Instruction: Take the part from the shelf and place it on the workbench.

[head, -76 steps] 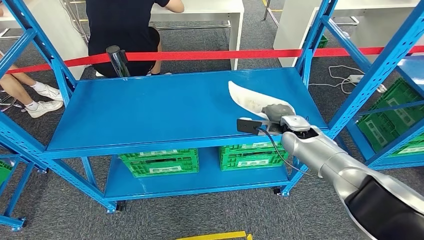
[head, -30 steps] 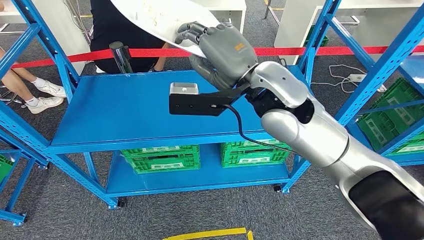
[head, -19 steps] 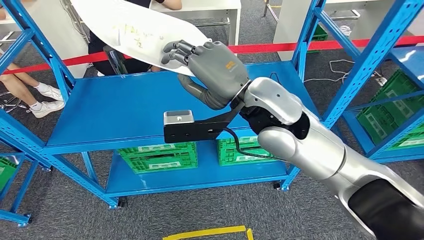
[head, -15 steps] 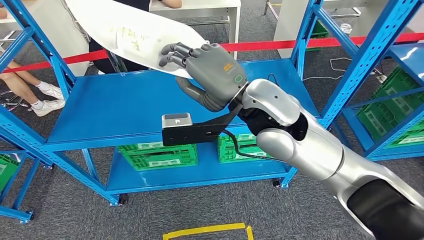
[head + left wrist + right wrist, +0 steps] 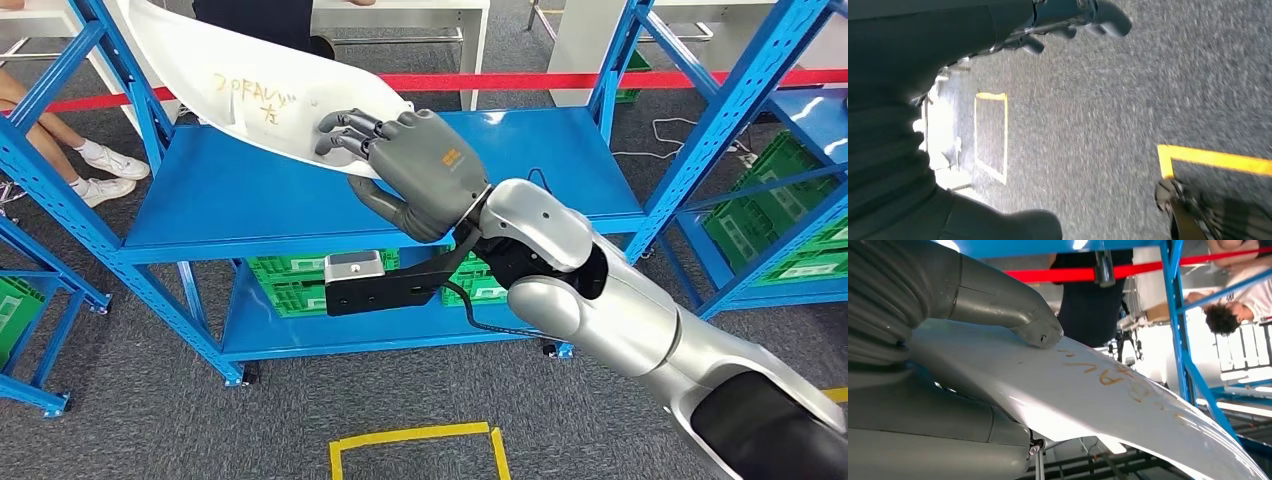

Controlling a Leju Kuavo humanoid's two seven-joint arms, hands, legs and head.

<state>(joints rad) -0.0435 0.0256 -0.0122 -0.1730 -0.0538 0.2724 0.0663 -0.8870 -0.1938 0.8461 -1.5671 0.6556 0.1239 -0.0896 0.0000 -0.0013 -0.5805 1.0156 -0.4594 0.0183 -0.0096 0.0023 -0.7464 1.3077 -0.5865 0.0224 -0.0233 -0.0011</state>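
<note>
While its far end is cut off by the picture's edge, the curved white plastic part with orange writing (image 5: 262, 100) hangs above the blue metal shelf (image 5: 270, 200), pinched between the right hand (image 5: 405, 165) fingers and thumb. The left hand's state cannot be told. Green plastic crates (image 5: 300, 285) sit below; a red barrier tape (image 5: 560, 78) runs behind.

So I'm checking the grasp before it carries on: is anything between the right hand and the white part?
Nothing visible. The right hand already grips the white part directly: fingers lie on top, and the thumb presses its surface in the right wrist view. The part is held above the blue shelf, not touching it.
</note>
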